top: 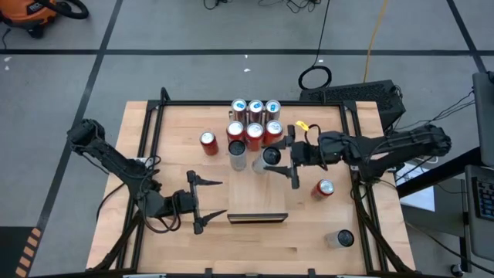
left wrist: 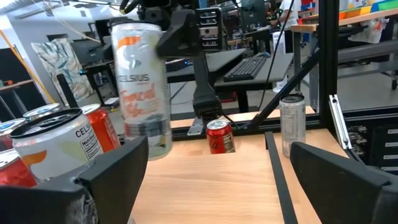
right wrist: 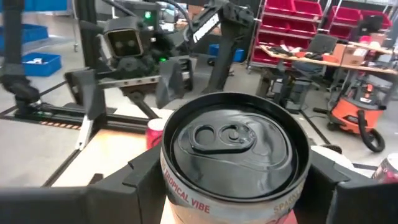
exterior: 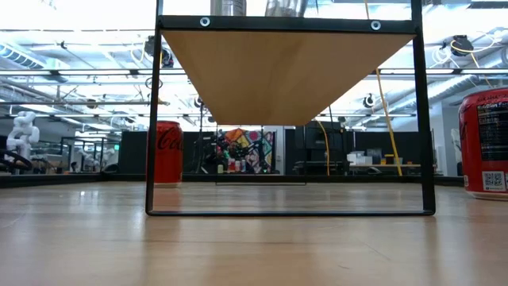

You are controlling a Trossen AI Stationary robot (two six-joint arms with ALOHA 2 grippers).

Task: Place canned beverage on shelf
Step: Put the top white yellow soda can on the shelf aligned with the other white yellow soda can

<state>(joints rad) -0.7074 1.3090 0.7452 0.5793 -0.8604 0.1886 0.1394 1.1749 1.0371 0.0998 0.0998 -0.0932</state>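
The shelf (top: 258, 193) is a pale wood panel on a black frame at the table's middle; the low view shows its underside (exterior: 286, 71). A white can (top: 238, 151) stands on its far end. My right gripper (top: 287, 161) is shut on a canned beverage (top: 270, 157) with a black top (right wrist: 233, 140) over the shelf's far right part. In the left wrist view this white-and-orange can (left wrist: 140, 93) is blurred. My left gripper (top: 210, 202) stands open just left of the shelf, with nothing between its fingers (left wrist: 118, 168). My right gripper pinches the can's side wall (right wrist: 177, 193) between its two fingers (right wrist: 140, 177), below the rim. The fingers come level from the table's right side. The can stays upright, and in the left wrist view it looks lifted clear of the shelf.
Several cans (top: 255, 116) cluster on the shelf's far end. One red can (top: 208, 143) stands on the table left of the shelf, another (top: 323, 188) to its right, and a silver can (top: 340, 239) near the front right. A black frame (top: 154, 116) borders the table.
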